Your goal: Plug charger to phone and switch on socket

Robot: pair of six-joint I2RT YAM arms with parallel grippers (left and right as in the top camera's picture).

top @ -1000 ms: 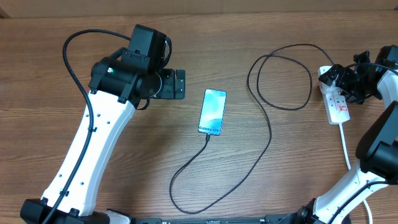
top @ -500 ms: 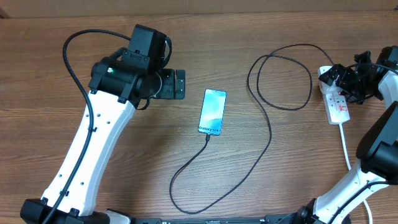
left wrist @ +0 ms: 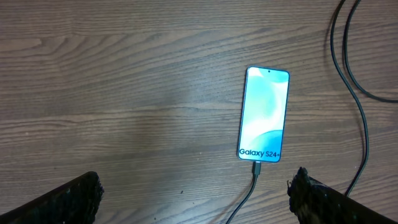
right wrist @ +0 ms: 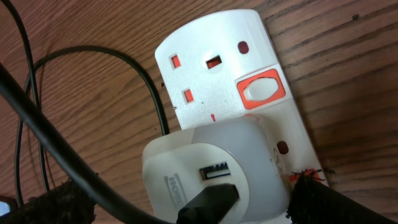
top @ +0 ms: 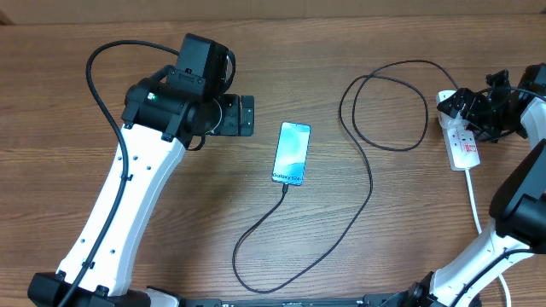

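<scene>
The phone [top: 291, 153] lies screen up mid-table, its screen lit light blue. The thin black charger cable [top: 371, 183] is plugged into its bottom edge, loops round and runs to the white socket strip [top: 465, 147] at the right. In the left wrist view the phone [left wrist: 264, 115] has the connector in it [left wrist: 255, 167]. My left gripper [top: 243, 115] is open and empty, left of the phone. My right gripper [right wrist: 186, 202] is open over the strip [right wrist: 211, 37], straddling a white adapter [right wrist: 217, 168] that holds the cable's black plug. Its right finger rests by a red switch [right wrist: 305, 177].
The strip's thick white cord [top: 474, 200] runs toward the table's front right. Another red switch [right wrist: 261, 88] sits beside an unused outlet. The cable's wide loop [top: 384, 102] lies between phone and strip. My left arm [top: 128, 205] crosses the table's left side.
</scene>
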